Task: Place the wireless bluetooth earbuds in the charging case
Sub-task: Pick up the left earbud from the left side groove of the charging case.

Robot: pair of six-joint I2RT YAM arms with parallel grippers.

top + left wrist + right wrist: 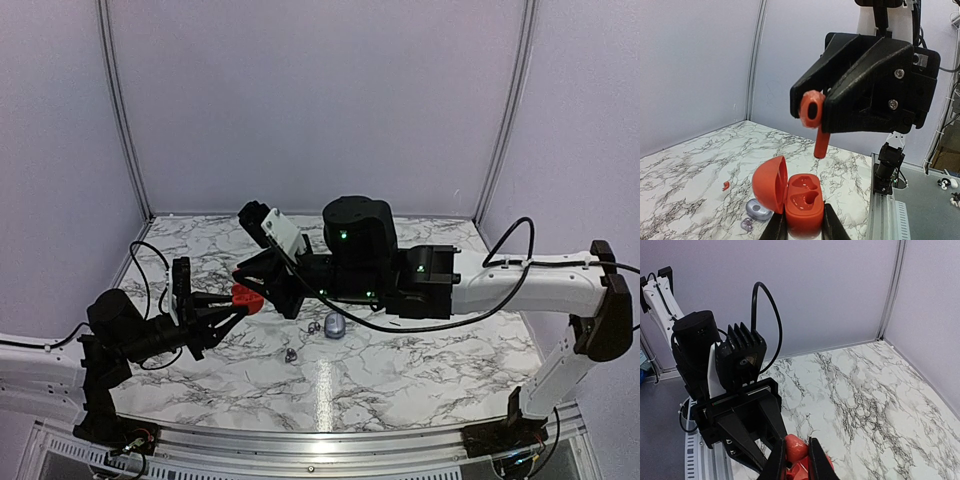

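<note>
Clamping open, empty red case [803, 202], left claw [803, 228], right claw [816, 109] pinching red earbud [822, 143] above

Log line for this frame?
left gripper: shut on red case, lid open | right gripper: shut on red earbud | earbud above case, not inserted
</note>
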